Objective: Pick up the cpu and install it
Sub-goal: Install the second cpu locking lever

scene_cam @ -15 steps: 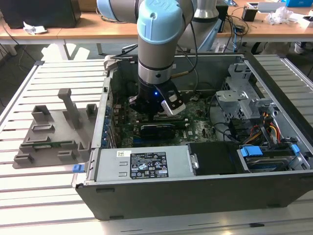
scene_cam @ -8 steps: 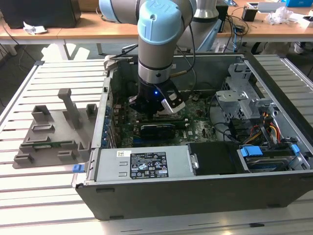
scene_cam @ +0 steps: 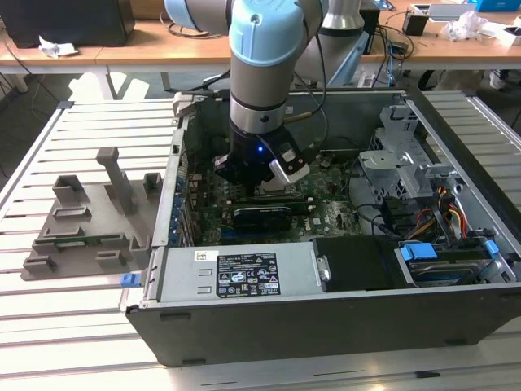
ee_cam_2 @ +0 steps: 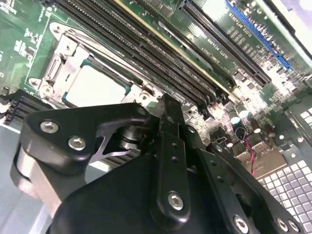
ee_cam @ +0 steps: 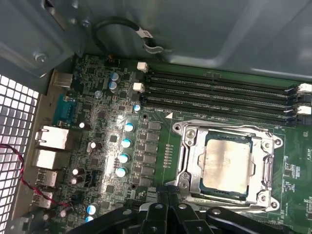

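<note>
Silver-grey cpu [ee_cam: 227,166] seated flat inside the motherboard socket [ee_cam: 225,163], ringed by the socket's metal frame; also visible in the second wrist view [ee_cam_2: 95,87], same place. Parallel to one side of the socket, long black memory slots [ee_cam: 219,95]. Near the slots, against the case wall, a looped black cable [ee_cam: 122,29]. Green motherboard [ee_cam: 112,141] dotted with small blue-topped capacitors. Gripper [ee_cam_2: 168,114] hanging just above the board, close beside the socket, apart from the cpu; jaws drawn together, nothing between them. In the exterior view, arm reaching down into the open computer case [scene_cam: 326,326], gripper [scene_cam: 264,175] low over the board. On the slatted table [scene_cam: 81,326], at the exterior view's left, grey plastic holder tray [scene_cam: 85,224], well apart from the case.
</note>
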Robot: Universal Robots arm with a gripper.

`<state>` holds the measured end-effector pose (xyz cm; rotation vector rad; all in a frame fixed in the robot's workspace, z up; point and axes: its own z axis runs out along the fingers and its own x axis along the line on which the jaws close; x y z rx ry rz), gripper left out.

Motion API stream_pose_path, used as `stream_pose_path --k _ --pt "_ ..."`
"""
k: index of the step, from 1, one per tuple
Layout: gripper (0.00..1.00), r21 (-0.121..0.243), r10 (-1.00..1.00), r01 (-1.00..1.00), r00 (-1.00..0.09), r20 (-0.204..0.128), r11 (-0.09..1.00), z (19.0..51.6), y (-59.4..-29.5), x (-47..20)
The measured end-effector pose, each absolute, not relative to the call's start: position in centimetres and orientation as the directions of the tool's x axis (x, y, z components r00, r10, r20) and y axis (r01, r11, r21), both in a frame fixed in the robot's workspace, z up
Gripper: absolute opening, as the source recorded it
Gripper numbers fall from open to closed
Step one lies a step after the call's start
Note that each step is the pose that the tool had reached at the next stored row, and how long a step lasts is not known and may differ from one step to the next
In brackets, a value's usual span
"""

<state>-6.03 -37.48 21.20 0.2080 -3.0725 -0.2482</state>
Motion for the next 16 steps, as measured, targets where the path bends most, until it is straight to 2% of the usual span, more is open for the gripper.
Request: stream_pose_path --k 16 --pt "0.11 0.164 -0.142 -0.132 -0.989 0.050 0.978 21.8 -38.4 -5.5"
